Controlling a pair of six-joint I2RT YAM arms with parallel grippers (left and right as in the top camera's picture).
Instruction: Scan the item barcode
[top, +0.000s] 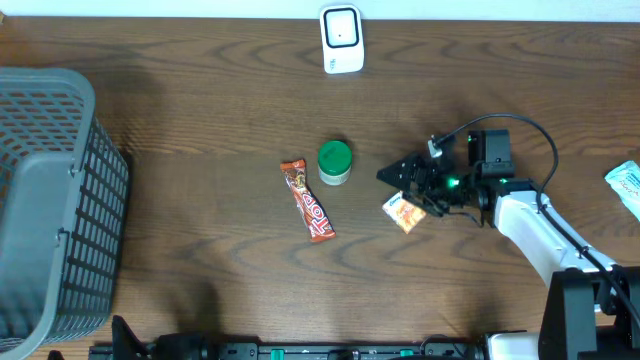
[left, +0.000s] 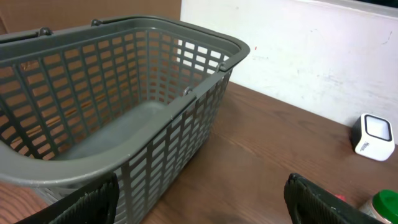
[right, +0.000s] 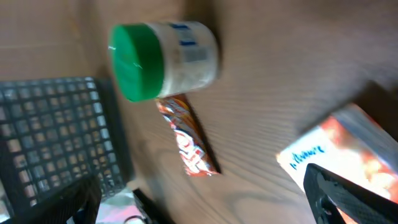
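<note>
Right hand (top: 398, 186) and left hand (left: 202, 205) both apart; one orange packet (top: 404, 213), one jar (top: 334, 162), one candy bar (top: 307, 200), one basket (top: 100, 230), one scanner (top: 341, 38).

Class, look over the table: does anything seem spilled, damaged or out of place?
Nothing stands out. The jar stands upright with its lid on, the candy bar and packet lie flat on the table, and the basket sits upright.

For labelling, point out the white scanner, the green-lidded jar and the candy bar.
white scanner (top: 341, 40), overhead view, its front face.
green-lidded jar (top: 335, 156), overhead view, the green lid.
candy bar (top: 308, 201), overhead view, mid wrapper.
</note>
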